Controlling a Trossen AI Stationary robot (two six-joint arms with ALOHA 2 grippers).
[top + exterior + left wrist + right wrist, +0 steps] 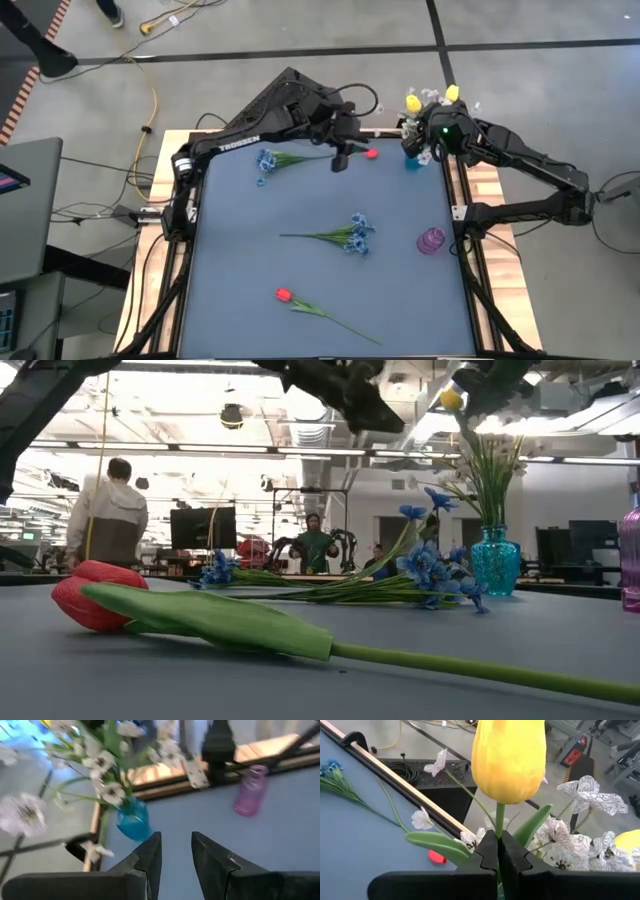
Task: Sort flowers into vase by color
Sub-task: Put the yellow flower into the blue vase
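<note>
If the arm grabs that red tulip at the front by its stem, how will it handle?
The red tulip probably droops: its stem is long and thin, with the bud alone at one end. It looks light, so a push would likely slide or swing it. The round bud may roll slightly, though the leaf lying flat should limit that.
</note>
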